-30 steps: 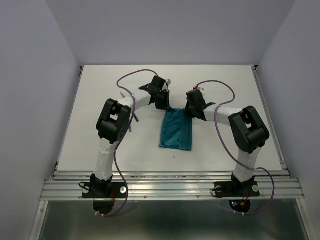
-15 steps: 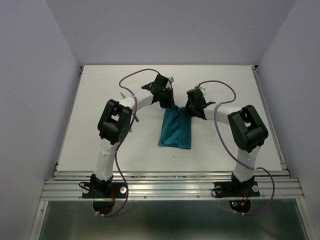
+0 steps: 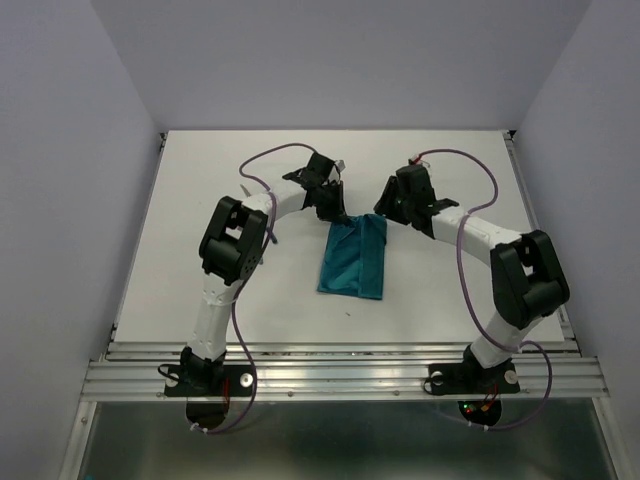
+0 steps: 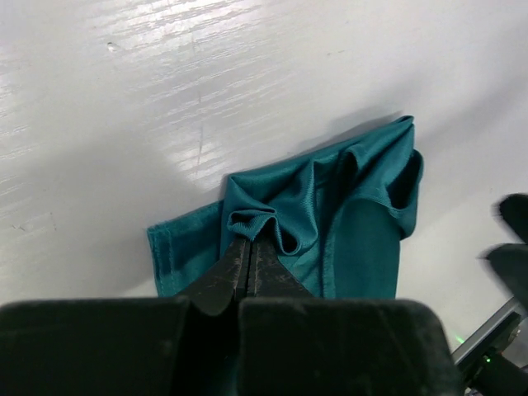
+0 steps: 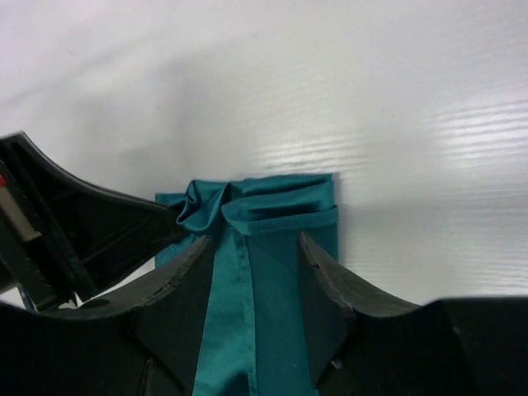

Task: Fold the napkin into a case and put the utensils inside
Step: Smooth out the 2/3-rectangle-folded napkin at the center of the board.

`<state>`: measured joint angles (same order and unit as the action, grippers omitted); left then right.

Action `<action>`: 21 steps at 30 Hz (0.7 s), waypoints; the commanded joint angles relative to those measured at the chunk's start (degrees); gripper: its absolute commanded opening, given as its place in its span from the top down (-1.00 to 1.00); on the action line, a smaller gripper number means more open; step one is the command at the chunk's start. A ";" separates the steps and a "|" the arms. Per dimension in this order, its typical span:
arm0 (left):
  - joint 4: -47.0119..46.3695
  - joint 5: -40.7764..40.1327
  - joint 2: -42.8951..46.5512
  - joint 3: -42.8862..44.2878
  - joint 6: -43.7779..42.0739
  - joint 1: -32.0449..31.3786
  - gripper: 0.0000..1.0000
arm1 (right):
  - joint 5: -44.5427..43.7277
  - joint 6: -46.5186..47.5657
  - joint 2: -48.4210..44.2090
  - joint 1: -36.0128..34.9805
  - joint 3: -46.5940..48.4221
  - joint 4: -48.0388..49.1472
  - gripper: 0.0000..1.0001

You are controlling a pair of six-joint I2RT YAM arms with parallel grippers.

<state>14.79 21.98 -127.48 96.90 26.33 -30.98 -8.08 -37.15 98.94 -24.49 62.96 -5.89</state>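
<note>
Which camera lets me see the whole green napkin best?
The top external view. There the napkin lies folded into a long strip, nearly all of it showing. The left wrist view shows only its bunched end, pinched in the left fingers. The right wrist view shows just a stretch of it between the open right fingers.

No text, label, brand or number can be read anywhere — nothing legible.
</note>
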 commanded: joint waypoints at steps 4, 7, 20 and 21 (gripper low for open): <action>0.15 1.14 -0.49 0.22 -2.60 0.48 1.00 | 7.35 1.46 -2.70 7.08 -3.63 1.05 -0.11; 0.50 0.52 -0.49 0.39 -3.03 0.48 1.00 | 15.16 2.86 -0.59 8.84 -4.68 2.10 -0.19; 2.35 -0.89 -0.40 1.09 -6.54 1.45 1.00 | 24.16 2.35 5.38 8.85 -7.94 9.49 -0.07; 2.70 -0.45 -0.75 1.97 -7.16 1.45 1.00 | 24.07 1.99 5.83 8.85 -8.03 10.10 -0.04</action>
<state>14.83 22.35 -128.84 96.90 23.00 -30.20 14.46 -34.79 102.52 -15.44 55.29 0.86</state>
